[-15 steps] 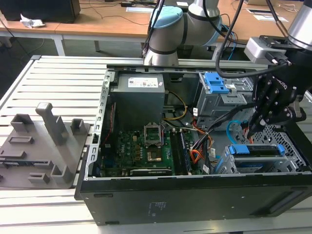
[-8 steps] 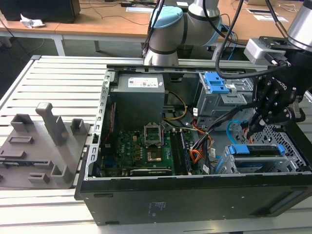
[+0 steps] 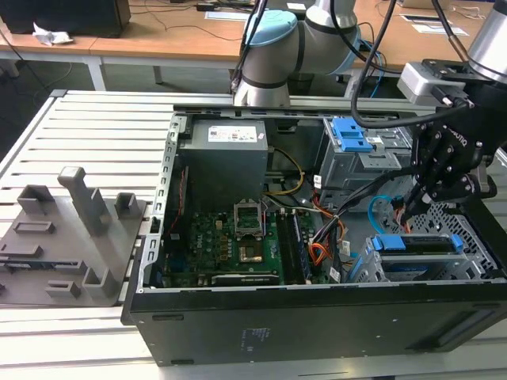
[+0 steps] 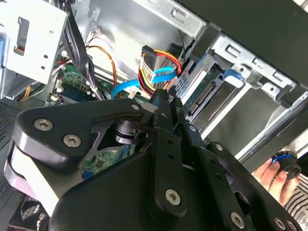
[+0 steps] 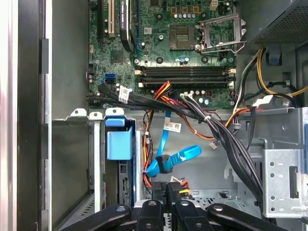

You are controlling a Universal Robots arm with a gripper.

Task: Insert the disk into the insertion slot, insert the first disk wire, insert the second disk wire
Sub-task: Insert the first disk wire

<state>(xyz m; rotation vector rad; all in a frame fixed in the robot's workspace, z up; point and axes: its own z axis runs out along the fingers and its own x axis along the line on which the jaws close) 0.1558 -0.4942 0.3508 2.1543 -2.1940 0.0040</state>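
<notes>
Gripper (image 3: 415,204) in the exterior view hangs over the drive corner of the open computer case (image 3: 317,332), toward the exterior view's right. Its fingers point down beside the looping second disk wire (image 3: 379,207). The disk (image 3: 417,245) already sits in the insertion slot (image 3: 479,237), with its blue carrier showing along the top.

In the second wrist view the gripper (image 4: 165,98) has its fingers drawn close together. They appear to pinch the first disk wire (image 4: 159,65) just behind its plug, though the contact itself is partly hidden. The second disk wire (image 4: 126,89) curls just beside it. The rear edge of the disk (image 4: 209,96) lies close by, facing the plug. A person's hand (image 4: 269,171) holds a small dark object outside the case.

In the first wrist view the gripper (image 5: 167,195) is narrow around the black plug end of the first disk wire (image 5: 183,188). The second disk wire (image 5: 180,155) loops loose above it, and the disk (image 5: 119,143) stands in its bay to one side.

The bundle is probably light and limp, so a hold on the strands would let the plug droop and twist. The rigid plug body looks like the sound place to grip, squarely and gently, since its small plastic shell could crack or skew against the connector.
</notes>
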